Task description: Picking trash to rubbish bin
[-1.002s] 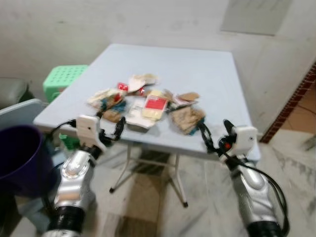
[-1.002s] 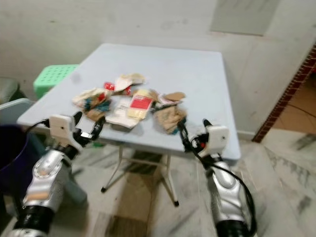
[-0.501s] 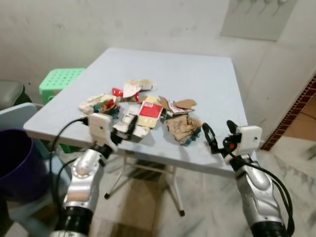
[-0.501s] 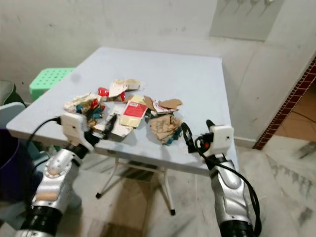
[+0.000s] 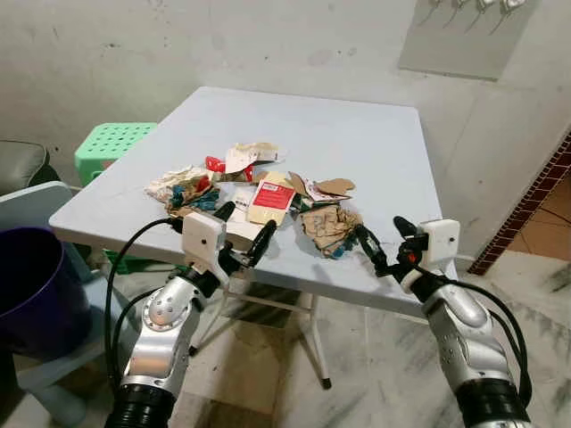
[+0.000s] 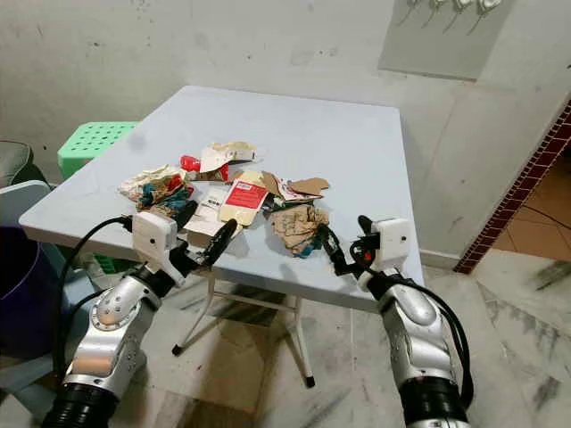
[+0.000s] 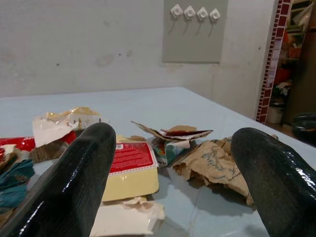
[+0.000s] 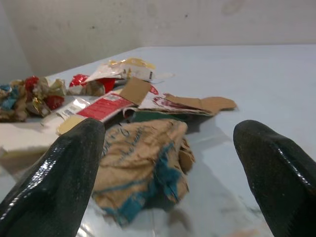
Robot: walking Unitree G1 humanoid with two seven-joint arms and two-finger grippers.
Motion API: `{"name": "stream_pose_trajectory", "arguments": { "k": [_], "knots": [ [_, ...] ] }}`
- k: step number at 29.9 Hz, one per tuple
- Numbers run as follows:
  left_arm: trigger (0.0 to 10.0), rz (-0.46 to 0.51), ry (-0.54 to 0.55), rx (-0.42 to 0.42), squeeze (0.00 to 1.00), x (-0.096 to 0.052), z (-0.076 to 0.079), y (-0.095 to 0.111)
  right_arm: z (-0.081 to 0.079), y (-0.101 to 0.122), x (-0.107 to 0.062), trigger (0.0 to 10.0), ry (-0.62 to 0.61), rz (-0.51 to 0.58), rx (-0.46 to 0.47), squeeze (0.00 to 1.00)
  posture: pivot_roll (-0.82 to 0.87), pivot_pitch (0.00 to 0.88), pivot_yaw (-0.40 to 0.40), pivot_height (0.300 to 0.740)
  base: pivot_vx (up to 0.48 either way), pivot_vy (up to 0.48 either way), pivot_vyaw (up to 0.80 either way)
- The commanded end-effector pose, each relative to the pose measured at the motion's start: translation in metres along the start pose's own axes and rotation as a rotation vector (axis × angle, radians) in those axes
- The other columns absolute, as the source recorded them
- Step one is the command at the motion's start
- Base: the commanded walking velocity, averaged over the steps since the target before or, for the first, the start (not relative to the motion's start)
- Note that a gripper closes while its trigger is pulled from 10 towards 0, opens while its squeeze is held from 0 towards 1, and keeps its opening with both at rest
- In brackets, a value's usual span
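**Operator:** Report the head views first.

**Robot:** A pale blue folding table [image 5: 357,143] carries a loose heap of trash near its front edge: a crumpled brown paper bag [image 5: 328,225], a yellow carton with a red label [image 5: 273,195], torn cardboard [image 5: 334,186] and crumpled wrappers [image 5: 183,185]. My left gripper [image 5: 243,234] is at the table's front edge, just before the flat white paper; my right gripper [image 5: 382,242] is just beside the brown bag. Both are spread open and hold nothing. A purple rubbish bin [image 5: 34,285] stands on a pale blue plastic chair to my left, well apart from the heap, with a green stool [image 5: 111,143] beyond it.

**Operator:** Left wrist view?

**Robot:** My fingers [image 7: 79,182] stand wide apart and nothing lies between them. Ahead are the yellow carton [image 7: 131,168] and a torn white scrap [image 7: 128,217]. I judge the carton light, fairly stiff and flattened; I would take it by a raised edge, since flat on the surface it gives little to pinch.

**Operator:** Right wrist view?

**Robot:** My fingers [image 8: 64,173] are wide apart and empty, with the brown paper bag [image 8: 143,158] lying between and ahead of them. I judge it very light, soft and crushable, not fragile. Its raised folds offer the best hold; a pinch across the crumpled middle should keep it from slipping.
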State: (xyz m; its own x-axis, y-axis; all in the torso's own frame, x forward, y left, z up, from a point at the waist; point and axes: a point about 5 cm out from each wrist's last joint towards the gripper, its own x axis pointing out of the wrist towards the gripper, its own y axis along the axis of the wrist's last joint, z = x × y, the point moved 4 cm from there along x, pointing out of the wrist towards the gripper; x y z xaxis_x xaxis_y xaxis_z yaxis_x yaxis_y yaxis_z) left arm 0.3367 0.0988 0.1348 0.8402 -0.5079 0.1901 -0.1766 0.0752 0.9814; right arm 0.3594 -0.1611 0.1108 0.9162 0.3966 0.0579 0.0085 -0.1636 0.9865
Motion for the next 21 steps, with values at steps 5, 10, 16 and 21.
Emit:
{"name": "stream_pose_trajectory", "arguments": {
  "k": [5,10,16,21],
  "knots": [
    [10.0,0.008,0.011,0.050,0.00,0.003,-0.002,0.007,-0.006,0.003,0.019,10.0,0.038,-0.023,0.033,0.00,0.08,0.015,-0.015,0.715,0.000,0.000,0.00],
    [10.0,0.010,0.007,0.050,0.00,0.005,-0.003,0.009,-0.007,0.001,0.026,10.0,0.043,-0.050,0.041,0.00,0.09,0.014,-0.020,0.715,0.000,0.000,0.00],
    [10.0,0.007,-0.051,0.053,0.00,0.006,0.010,0.008,-0.001,-0.008,0.029,10.0,0.007,-0.102,0.054,0.00,0.10,0.016,-0.027,0.715,0.000,0.000,0.00],
    [10.0,0.005,-0.065,0.050,0.00,0.006,0.017,0.007,0.005,-0.015,0.028,10.0,-0.031,-0.133,0.055,0.00,0.10,0.016,-0.024,0.715,0.000,0.000,0.00]
  ]
}}
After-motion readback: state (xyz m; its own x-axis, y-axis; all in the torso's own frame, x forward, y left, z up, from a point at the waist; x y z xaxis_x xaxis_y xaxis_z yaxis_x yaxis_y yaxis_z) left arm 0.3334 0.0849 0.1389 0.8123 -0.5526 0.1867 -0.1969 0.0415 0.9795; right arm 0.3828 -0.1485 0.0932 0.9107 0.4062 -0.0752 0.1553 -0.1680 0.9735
